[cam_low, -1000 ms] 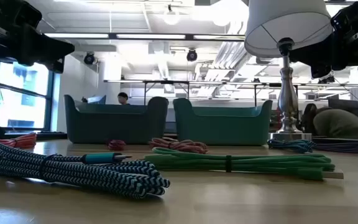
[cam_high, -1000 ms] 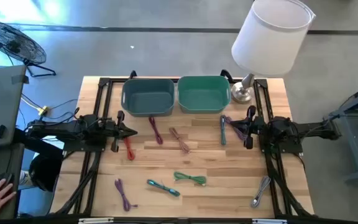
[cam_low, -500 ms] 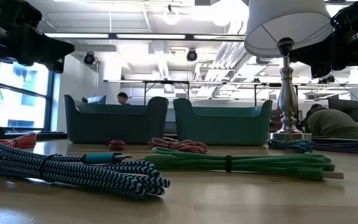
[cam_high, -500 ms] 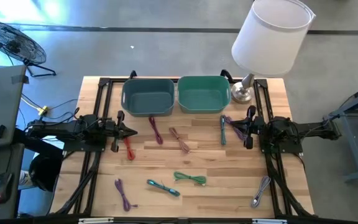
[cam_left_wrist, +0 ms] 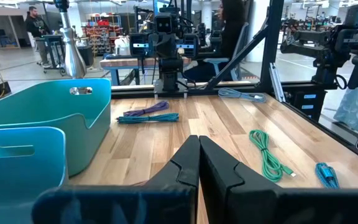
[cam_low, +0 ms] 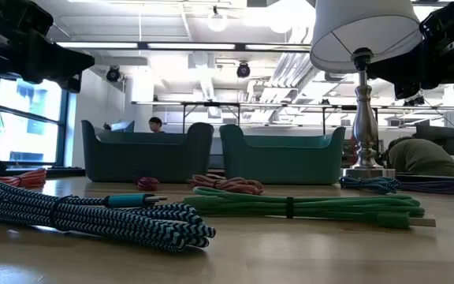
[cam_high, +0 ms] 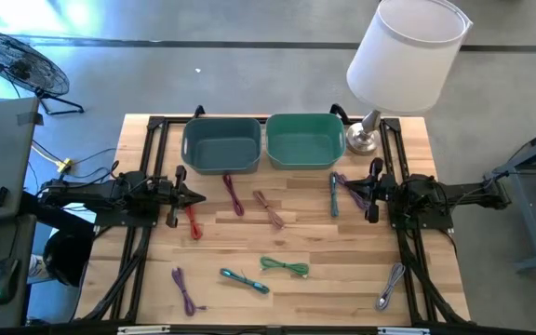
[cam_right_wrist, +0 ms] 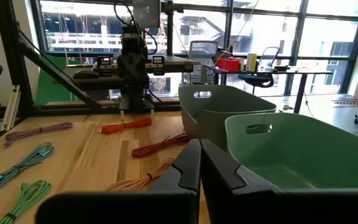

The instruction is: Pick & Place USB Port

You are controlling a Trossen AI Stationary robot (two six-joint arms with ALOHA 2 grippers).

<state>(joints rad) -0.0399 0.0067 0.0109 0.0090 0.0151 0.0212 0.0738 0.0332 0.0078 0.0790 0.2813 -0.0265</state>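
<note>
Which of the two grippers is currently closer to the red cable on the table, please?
Left. The left gripper hangs shut almost directly beside the red cable, while the right gripper waits shut across the table, near the teal and purple cables.

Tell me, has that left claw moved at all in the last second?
No. The left claw sits shut beside the red cable, just below the blue bin, exactly as before.

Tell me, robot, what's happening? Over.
Left gripper shut, empty. Right gripper shut, empty. Bundled braided cables, like the green one, lie untouched on the wooden table. Nothing blocking.
</note>
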